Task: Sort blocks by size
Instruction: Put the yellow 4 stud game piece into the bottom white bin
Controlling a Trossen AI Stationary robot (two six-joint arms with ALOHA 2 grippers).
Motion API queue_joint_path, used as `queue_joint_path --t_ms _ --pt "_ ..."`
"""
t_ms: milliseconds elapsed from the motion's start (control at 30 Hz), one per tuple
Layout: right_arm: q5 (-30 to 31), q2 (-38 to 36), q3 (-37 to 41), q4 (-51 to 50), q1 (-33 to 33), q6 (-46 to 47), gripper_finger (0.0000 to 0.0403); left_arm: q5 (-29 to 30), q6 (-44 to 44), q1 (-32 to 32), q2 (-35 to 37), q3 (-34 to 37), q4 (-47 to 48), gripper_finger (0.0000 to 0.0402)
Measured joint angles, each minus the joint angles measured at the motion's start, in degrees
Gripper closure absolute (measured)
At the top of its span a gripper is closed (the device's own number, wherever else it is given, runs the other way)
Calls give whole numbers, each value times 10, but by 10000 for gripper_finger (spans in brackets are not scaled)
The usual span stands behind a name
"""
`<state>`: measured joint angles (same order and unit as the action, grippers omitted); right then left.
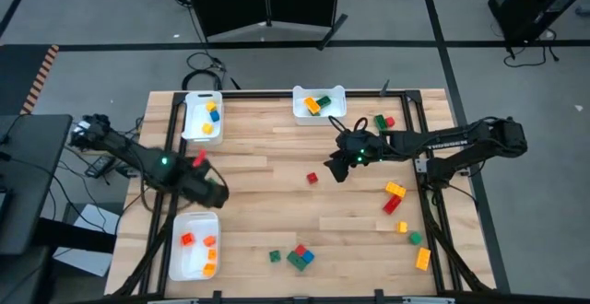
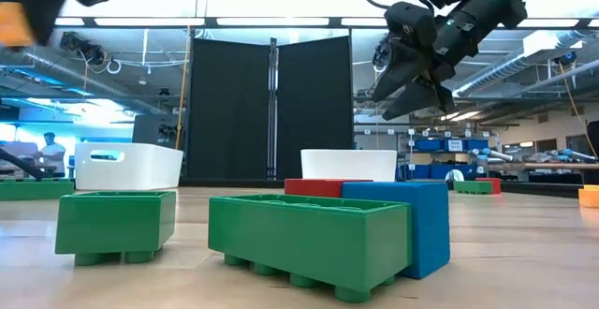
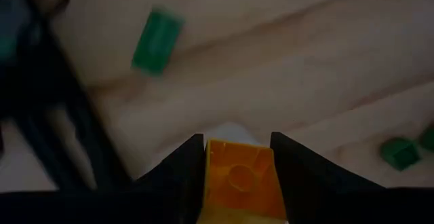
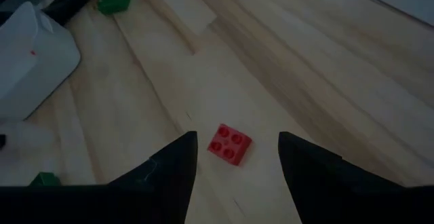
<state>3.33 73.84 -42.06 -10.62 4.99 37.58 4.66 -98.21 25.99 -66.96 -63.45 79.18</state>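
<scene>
Blocks lie scattered over your bench [image 1: 277,157]. Your left hand [image 3: 237,157], at nine o'clock above the near-left tray [image 1: 178,253], pinches an orange block [image 3: 239,180]. Your right hand [image 4: 237,149], just right of centre, hangs spread over a small red block [image 4: 229,143]; more blocks cluster at four and six o'clock.

Three white trays [image 1: 202,117] [image 1: 319,104] [image 1: 194,246] are resting on the wooden table [image 1: 277,203]; a black panel [image 2: 270,108] is standing behind.
</scene>
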Motion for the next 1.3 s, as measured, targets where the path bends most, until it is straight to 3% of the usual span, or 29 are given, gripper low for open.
queue_joint_path --t_ms 200,400,733,1100,1300 --pt "-5 0 0 3 0 -17 188 -58 -163 102 -36 4 -6 241" --pt "-15 0 0 3 0 -33 188 -54 -279 181 -58 5 -50 241" --pt "-15 0 0 3 0 -44 188 -24 -280 202 -129 22 -47 241" --pt "-16 0 0 21 0 -19 188 -93 -296 188 -117 225 -291 241" --pt "-17 0 0 20 -7 5 188 -88 -295 182 -114 275 -377 239"
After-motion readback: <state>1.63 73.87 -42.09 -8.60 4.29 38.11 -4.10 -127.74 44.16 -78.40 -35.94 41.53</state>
